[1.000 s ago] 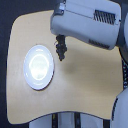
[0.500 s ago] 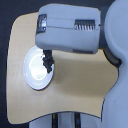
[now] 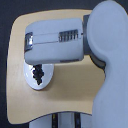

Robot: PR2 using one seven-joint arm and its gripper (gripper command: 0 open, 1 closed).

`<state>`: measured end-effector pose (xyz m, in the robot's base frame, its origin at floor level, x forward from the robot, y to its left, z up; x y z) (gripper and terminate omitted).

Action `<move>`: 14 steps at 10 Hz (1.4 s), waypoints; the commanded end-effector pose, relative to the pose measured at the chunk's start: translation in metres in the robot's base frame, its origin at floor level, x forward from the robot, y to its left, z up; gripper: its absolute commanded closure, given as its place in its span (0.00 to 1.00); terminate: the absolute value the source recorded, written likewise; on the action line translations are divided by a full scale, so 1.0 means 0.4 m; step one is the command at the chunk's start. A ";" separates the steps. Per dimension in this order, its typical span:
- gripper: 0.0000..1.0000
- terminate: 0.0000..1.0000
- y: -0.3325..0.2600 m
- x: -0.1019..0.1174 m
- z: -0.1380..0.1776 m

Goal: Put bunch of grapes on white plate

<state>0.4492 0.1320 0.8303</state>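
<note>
The elongated dark purple bunch of grapes [image 3: 37,75] stands upright over the round glossy white plate [image 3: 44,83], its long axis vertical, under the grey gripper [image 3: 37,66], closed on it.

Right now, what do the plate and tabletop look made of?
White plate: glossy white, likely ceramic or glazed plastic; too blurred to tell which. Table: matte light tan, looks like wood or laminate, with no grain visible. The bunch of grapes hangs dark above the plate.
</note>
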 end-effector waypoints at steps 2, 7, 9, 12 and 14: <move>1.00 0.00 0.030 0.025 -0.098; 1.00 0.00 0.006 0.042 -0.105; 1.00 0.00 0.008 0.051 -0.109; 1.00 0.00 0.005 0.052 -0.117; 1.00 0.00 0.008 0.056 -0.116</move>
<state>0.4665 0.1353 0.7877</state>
